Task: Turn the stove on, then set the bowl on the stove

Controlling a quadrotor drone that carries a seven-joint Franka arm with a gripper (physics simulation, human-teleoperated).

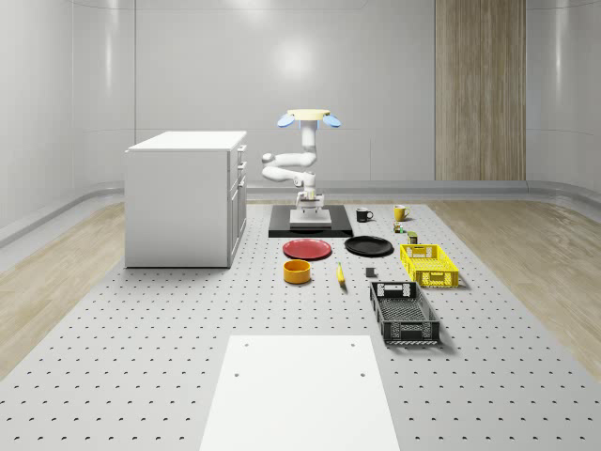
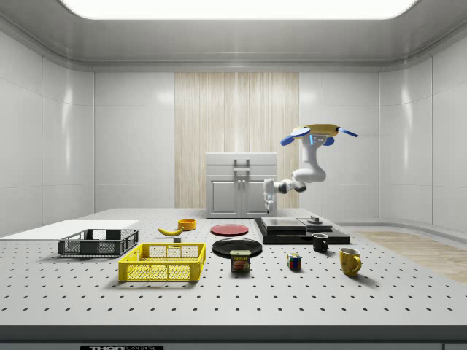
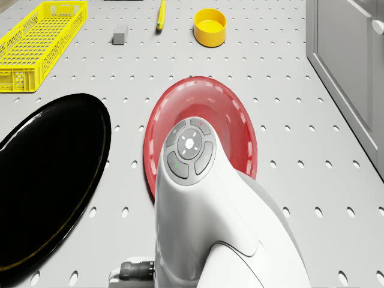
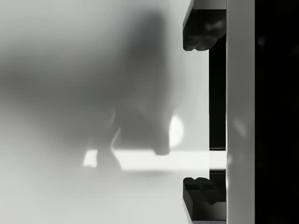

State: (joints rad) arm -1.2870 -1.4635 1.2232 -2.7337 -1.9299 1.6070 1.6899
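The drone [image 1: 309, 117] hovers over the stove [image 1: 310, 223], a black slab with a silver plate on top; it is also in the side view [image 2: 300, 230]. Its white arm folds down to the gripper [image 1: 309, 200], which points down just above the silver plate. In the side view the gripper [image 2: 268, 191] hangs over the stove's left end, with a gap below it. In the wrist view the gripper [image 4: 203, 114] is open, fingertips [image 4: 201, 32] far apart over the plate, nothing between them. The yellow bowl [image 1: 298, 272] stands on the table in front of the red plate, far from the gripper [image 3: 210, 27].
A white cabinet [image 1: 183, 197] stands at the whole-scene view's left of the stove. A red plate [image 1: 307, 248] and a black plate [image 1: 368, 246] lie before the stove. A yellow crate [image 1: 428, 264], black crate [image 1: 404, 312], banana [image 1: 340, 273] and two mugs [image 1: 363, 214] sit to the right.
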